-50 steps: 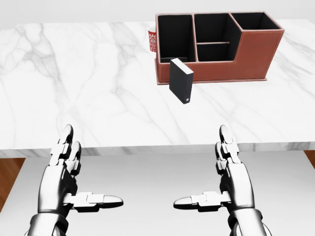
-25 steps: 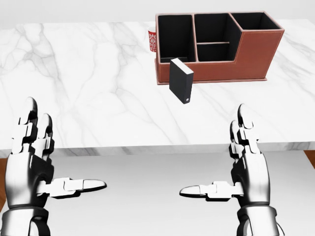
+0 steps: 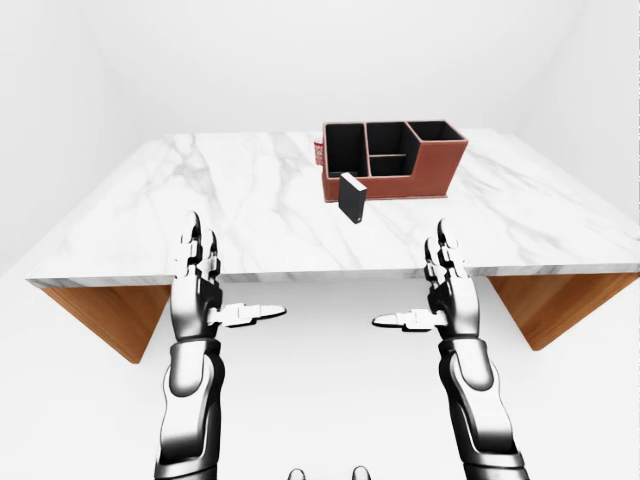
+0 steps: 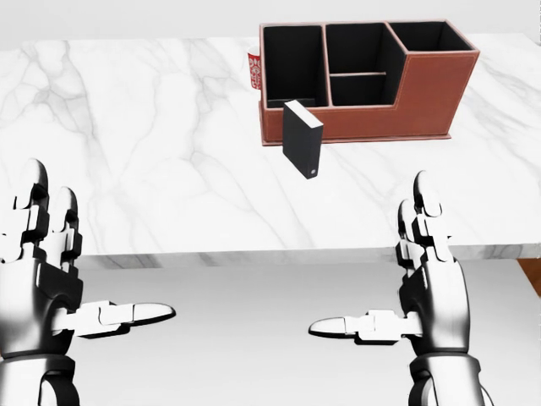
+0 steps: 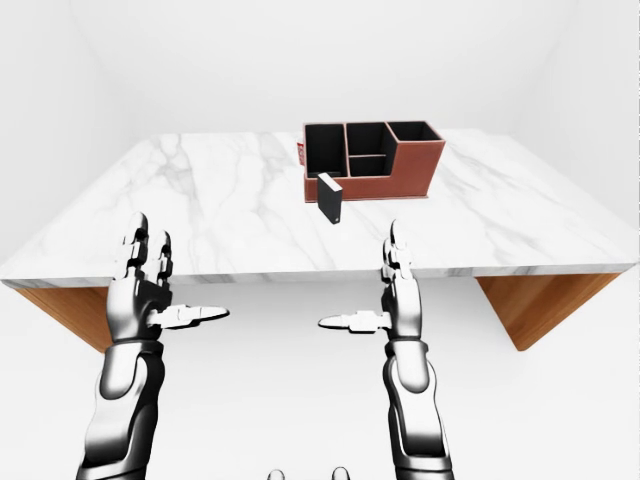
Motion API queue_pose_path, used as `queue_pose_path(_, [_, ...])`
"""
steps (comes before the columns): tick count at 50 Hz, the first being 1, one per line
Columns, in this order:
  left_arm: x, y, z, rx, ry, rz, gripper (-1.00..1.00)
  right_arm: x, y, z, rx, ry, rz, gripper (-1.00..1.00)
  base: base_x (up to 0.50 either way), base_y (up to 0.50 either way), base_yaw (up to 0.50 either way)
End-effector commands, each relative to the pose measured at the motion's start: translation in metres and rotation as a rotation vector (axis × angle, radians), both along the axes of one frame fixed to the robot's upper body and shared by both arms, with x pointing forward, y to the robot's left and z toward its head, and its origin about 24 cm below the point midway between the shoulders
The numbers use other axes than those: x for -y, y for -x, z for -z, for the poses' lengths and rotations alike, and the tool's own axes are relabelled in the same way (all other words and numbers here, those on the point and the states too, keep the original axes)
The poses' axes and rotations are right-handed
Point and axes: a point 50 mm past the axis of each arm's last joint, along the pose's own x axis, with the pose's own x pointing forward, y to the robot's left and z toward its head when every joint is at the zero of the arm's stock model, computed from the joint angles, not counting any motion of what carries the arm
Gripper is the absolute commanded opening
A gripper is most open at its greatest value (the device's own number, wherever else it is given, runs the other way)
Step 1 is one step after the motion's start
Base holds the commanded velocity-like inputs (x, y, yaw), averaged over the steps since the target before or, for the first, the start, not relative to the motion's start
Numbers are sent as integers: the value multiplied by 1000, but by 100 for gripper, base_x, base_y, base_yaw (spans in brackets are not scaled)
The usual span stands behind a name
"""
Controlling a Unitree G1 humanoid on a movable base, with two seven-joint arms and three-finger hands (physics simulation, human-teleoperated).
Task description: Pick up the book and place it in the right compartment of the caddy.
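A black book stands upright on the white marble table, just below the caddy's left end in the head view. The brown leather caddy has black compartments; its right compartment holds nothing that I can see. My left hand hovers open at the lower left, below the table's near edge. My right hand is open at the lower right, thumb pointing left. Both hands are well short of the book and hold nothing.
A small red and white can peeks out behind the caddy's left side. The table's near edge runs across between my hands and the book. Wooden table supports show under both ends. White floor and walls surround.
Both hands have risen, and the left hand has swung out to the left. The whole picture has shifted slightly left, so the camera has moved. The book and caddy stay put.
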Motion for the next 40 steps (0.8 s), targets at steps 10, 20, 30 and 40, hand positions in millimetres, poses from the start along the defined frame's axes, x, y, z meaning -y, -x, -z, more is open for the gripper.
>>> queue_pose_path(10, [1,0,0,-1,1,6,100,0,0,0,-1,-11,-7,100,0,-38,0])
queue_pose_path(20, [2,0,1,-3,-2,6,100,-1,0,0,-2,-5,-7,100,0,-38,0])
queue_pose_path(30, [2,-1,1,-4,-3,7,100,-1,-1,3,-15,-3,-9,100,0,-32,0])
queue_pose_path(40, [2,-1,1,-4,-3,6,100,-1,0,4,-20,13,-10,100,0,-5,0])
